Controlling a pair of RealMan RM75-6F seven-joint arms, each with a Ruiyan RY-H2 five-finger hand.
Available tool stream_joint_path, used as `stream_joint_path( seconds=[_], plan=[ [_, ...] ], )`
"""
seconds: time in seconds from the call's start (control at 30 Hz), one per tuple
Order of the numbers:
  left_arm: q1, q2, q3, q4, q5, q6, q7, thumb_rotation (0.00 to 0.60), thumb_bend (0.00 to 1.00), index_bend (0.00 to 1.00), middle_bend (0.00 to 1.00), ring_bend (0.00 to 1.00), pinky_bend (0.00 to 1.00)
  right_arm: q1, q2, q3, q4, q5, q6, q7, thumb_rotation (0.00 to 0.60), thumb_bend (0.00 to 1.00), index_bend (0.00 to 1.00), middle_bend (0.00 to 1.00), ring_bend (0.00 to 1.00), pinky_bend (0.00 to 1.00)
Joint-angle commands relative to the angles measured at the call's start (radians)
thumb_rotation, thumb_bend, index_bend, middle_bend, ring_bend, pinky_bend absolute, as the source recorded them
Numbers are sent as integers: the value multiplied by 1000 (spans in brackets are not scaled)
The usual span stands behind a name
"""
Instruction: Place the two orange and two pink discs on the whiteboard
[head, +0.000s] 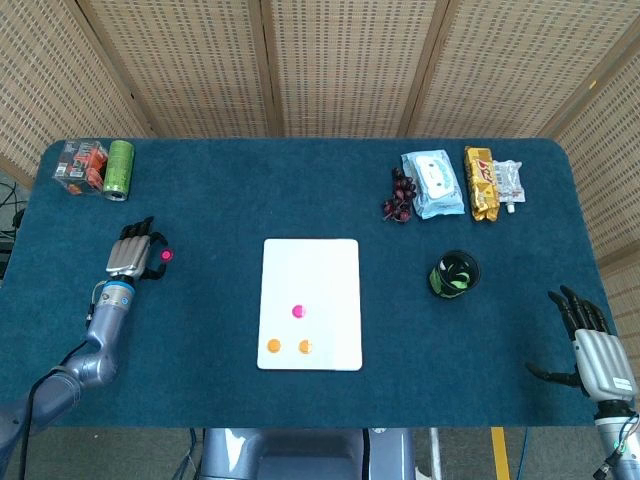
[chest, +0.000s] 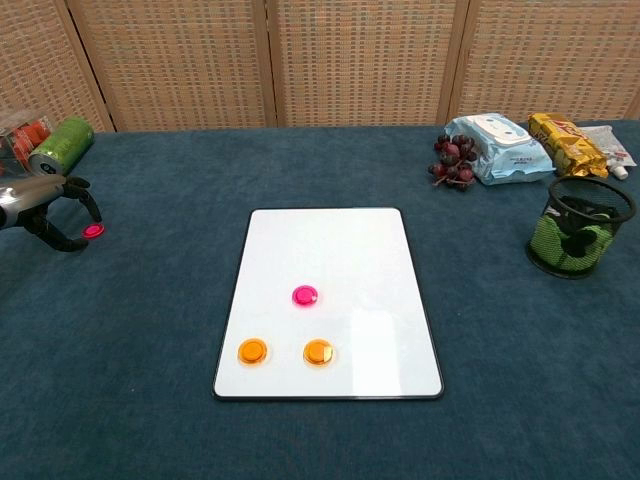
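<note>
Whiteboard (head: 311, 303) lies flat near the middle of the blue tabletop (head: 200, 330), long side running away from the robot. On it: two orange discs (chest: 252, 351) (chest: 318, 351) side by side near the front edge, and one pink disc (chest: 305, 295) just behind them, roughly centred. The second pink disc (head: 166, 255) sits on the tabletop well to the left of the whiteboard. The left hand (head: 130, 255) is low over the tabletop right at that disc; in the chest view its fingers (chest: 88, 203) arch over the disc with the thumb lower on the near side, the disc between them. Cannot tell whether the fingers touch the disc; it appears to lie flat on the tabletop, not lifted. The right hand (head: 598, 352) is held above the front right corner of the tabletop, fingers spread and holding nothing, well apart from the whiteboard. Far left corner: green can (head: 119, 167) on its side beside a clear box (head: 80, 165) with red contents. Far right: bunch of dark grapes (head: 399, 195), pack of wipes (head: 433, 184), yellow snack bag (head: 482, 182), small white sachet (head: 509, 181). Black mesh cup (head: 455, 274) with something green inside stands right of the whiteboard.
</note>
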Motion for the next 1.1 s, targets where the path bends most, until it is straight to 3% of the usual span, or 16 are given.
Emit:
stream_joint_path(
  seconds=[0.03, 0.3, 0.6, 1.1],
  plan=[
    [0, -4, -6, 6, 3, -3, 2, 600, 383, 398, 0, 0, 0, 0, 0, 0, 0, 0, 0, 0, 600, 0, 21, 0, 0, 0],
    [1, -12, -16, 14, 14, -1, 5, 600, 381, 551, 0, 0, 0, 0, 1, 0, -1, 2, -1, 0, 600, 0, 21, 0, 0, 0],
    [2, -7, -35, -5, 22, 13, 14, 600, 382, 559, 0, 0, 0, 0, 1, 0, -1, 1, -2, 2, 600, 0, 21, 0, 0, 0],
    [18, 129, -43, -326, 65, 103, 73, 600, 377, 560, 0, 0, 0, 0, 1, 0, -1, 0, -2, 3, 600, 0, 21, 0, 0, 0]
  ],
)
